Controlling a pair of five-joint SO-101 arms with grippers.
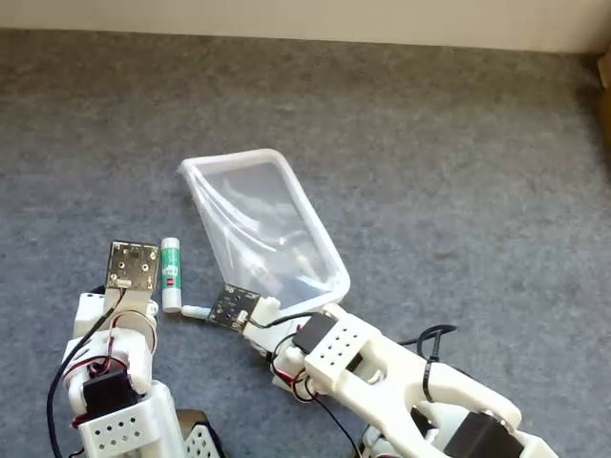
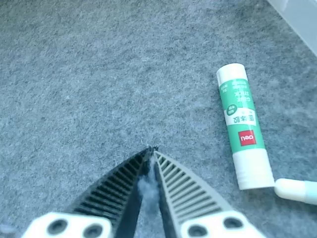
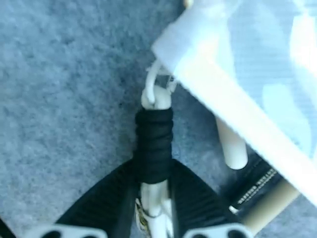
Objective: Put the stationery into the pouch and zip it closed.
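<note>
Beneath the right arm's camera board in the high view, my right hand is hidden from above. Its own wrist view shows it clenched on a black-taped white pull tab. A thin white loop runs from the tab to a corner of the clear plastic pouch, which has a white rim. I cannot tell whether the zip along that rim is open. Sticking out past the pouch's rim I make out a white cylinder and a beige one beside a dark printed piece, all blurred and partly cut off.

My left hand is clenched on nothing, its tips meeting over the grey carpet-like surface. The white-and-green glue stick lies outside the pouch, between the two arms, near the pouch's long edge but apart from it. A pale rounded end sits just beside the stick's base; the frame cuts it off and I cannot name it.

Open surface spreads beyond the pouch's far side and to its right, and the left hand has bare surface ahead of it.
</note>
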